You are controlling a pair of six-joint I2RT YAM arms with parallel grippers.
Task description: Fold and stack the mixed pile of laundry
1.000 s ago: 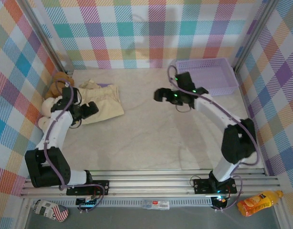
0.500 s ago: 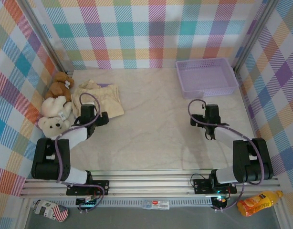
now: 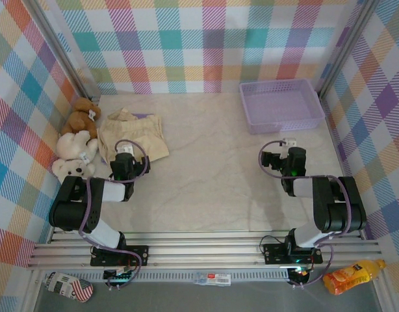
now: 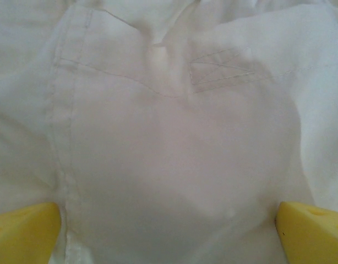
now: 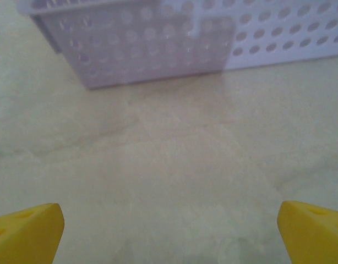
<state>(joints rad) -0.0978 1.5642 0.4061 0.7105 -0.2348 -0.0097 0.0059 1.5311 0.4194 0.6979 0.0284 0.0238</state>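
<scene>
The laundry is a flat cream-beige garment (image 3: 131, 135) at the left of the table, with a sliver of lavender cloth (image 3: 143, 117) peeking out at its far edge. My left gripper (image 3: 125, 162) sits low at the garment's near edge, pointing at it. In the left wrist view the cream garment (image 4: 169, 126), with its seams and a pocket, lies close ahead, and the left gripper (image 4: 169, 236) is open with nothing between its yellow fingertips (image 4: 26, 231). My right gripper (image 3: 287, 156) rests low at the right over bare table, and in the right wrist view the gripper (image 5: 169, 231) is open and empty.
A lavender mesh basket (image 3: 281, 104) stands at the back right, straight ahead of the right gripper (image 5: 158, 44). A brown teddy bear (image 3: 81, 117) and cream teddy bears (image 3: 73, 156) lie by the left wall, next to the garment. Both arms are folded back near their bases.
Both arms drew back toward their bases. The right gripper came down from mid-table near the basket. The left gripper came down at the garment's near edge. The garment stayed put.
</scene>
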